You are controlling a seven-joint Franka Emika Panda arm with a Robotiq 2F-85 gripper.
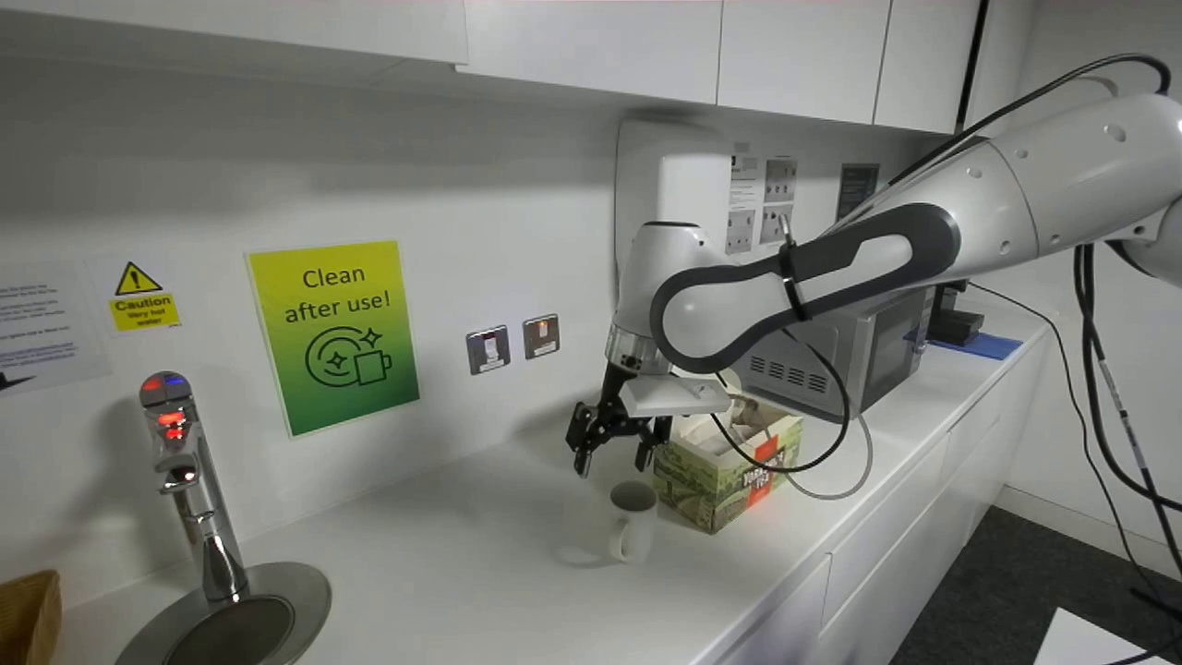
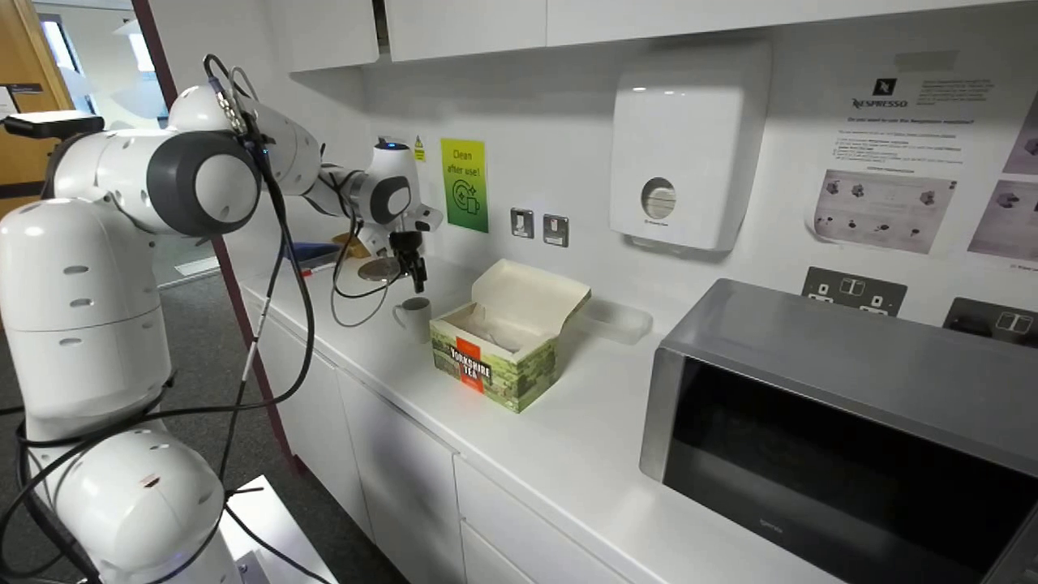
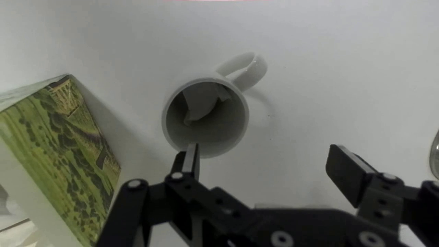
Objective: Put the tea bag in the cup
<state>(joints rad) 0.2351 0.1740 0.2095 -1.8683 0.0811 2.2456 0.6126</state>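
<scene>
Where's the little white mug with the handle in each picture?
In an exterior view, the small white mug with a side handle is below the middle, left of the open green cardboard tea box.
In an exterior view, the mug is left of centre, also left of the box.
In the wrist view, the mug is near the middle, right of the box.
Shared landmark: the box, in all three.

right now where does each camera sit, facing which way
Exterior view: near the tap, angled along the counter; arm and pincer show.
Exterior view: near the microwave, angled toward the green sign; more arm, plus pincer.
Wrist view: above the counter, facing down at the mug; pincer shows.
Both exterior views share mug, tea box.
</scene>
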